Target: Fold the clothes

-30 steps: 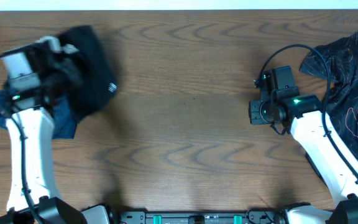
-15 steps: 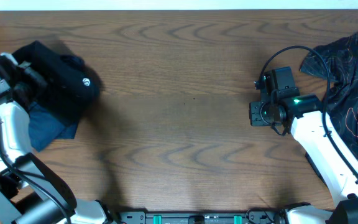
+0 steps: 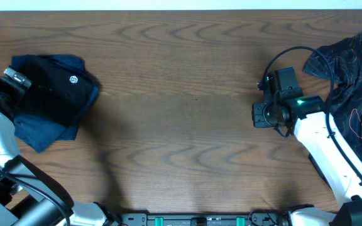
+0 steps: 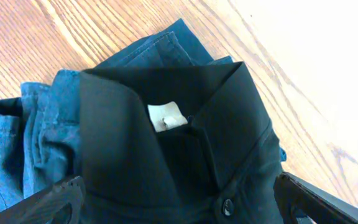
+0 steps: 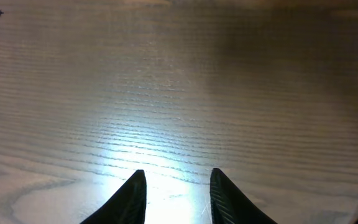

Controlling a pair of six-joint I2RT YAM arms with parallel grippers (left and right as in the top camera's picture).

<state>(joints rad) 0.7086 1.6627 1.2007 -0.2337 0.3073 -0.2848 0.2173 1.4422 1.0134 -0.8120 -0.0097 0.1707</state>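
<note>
A folded black shirt (image 3: 55, 88) with a small white logo lies on top of a folded blue garment (image 3: 39, 129) at the table's far left. In the left wrist view the black shirt (image 4: 166, 162) shows its collar and a white label (image 4: 165, 116), with the blue garment (image 4: 36, 143) under it. My left gripper (image 3: 14, 85) stands open at the shirt's left edge, its fingers (image 4: 58, 199) wide apart on either side of the cloth, gripping nothing. My right gripper (image 3: 259, 114) hangs open over bare wood with nothing between its fingertips (image 5: 132, 196).
A heap of dark patterned clothes (image 3: 351, 63) lies at the table's right edge, behind my right arm. A black cable (image 3: 294, 50) loops above the right wrist. The wooden table (image 3: 181, 125) runs between the two arms.
My left gripper carried the black shirt to the left, then opened and let it go onto the blue garment. The right arm has not moved.
</note>
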